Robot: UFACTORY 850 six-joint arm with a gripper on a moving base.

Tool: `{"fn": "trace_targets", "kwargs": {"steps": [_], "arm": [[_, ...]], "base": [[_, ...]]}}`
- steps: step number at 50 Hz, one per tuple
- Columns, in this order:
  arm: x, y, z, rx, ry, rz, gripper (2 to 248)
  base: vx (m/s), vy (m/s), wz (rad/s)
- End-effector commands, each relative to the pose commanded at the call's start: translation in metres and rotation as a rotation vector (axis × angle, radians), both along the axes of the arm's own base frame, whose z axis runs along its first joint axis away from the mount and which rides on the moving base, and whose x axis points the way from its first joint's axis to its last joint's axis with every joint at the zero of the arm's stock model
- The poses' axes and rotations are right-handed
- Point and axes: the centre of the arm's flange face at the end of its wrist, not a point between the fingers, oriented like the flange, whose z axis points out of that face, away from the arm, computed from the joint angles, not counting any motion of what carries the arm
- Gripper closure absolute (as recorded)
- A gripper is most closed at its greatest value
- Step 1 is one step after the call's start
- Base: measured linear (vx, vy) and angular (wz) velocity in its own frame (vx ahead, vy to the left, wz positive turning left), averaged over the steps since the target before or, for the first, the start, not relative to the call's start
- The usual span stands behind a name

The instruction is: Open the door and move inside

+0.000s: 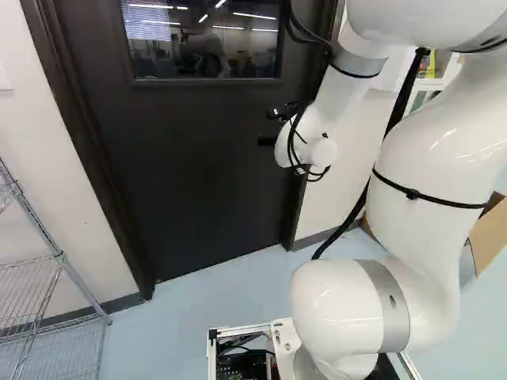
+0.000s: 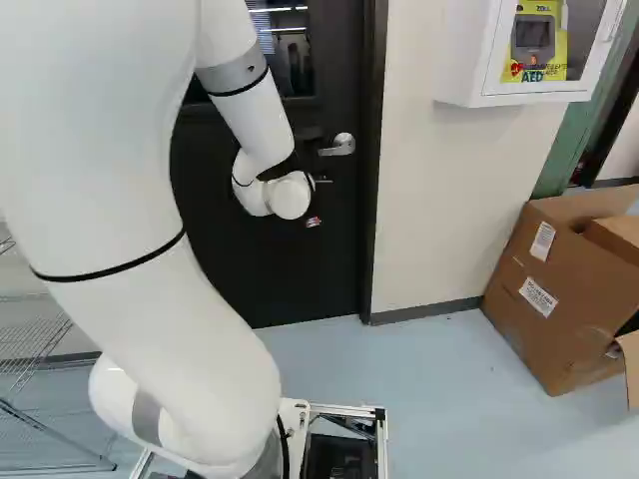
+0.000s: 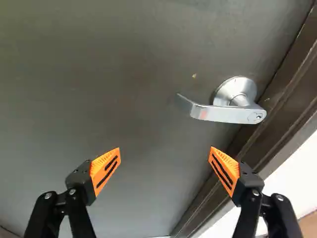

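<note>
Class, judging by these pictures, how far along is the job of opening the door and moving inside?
Done: the arm is at the door, seemingly positioned. In hand: the open gripper holds nothing, the silver handle ahead of it, untouched. Left: working the handle, opening the shut door, and moving inside.

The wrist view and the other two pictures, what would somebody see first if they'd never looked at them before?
Probably the big white arm, which fills much of the right side of the left base view, in front of a dark door. Next, the bright orange pads of the open gripper, wide apart, with the silver door handle ahead of them in the wrist view.
</note>
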Motion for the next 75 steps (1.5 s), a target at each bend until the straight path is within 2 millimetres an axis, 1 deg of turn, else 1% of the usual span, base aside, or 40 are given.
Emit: {"fn": "trace_targets", "kwargs": {"steps": [47,62,75], "arm": [[-0.002,0.001,0.05,-0.014,-0.108,0.002,3],[0.008,0.007,0.065,-0.018,-0.141,0.018,3],[0.022,0.011,0.067,-0.018,-0.147,0.028,3]], "base": [[0.0,0.0,0.0],[0.0,0.0,0.0],[0.0,0.0,0.0]]}}
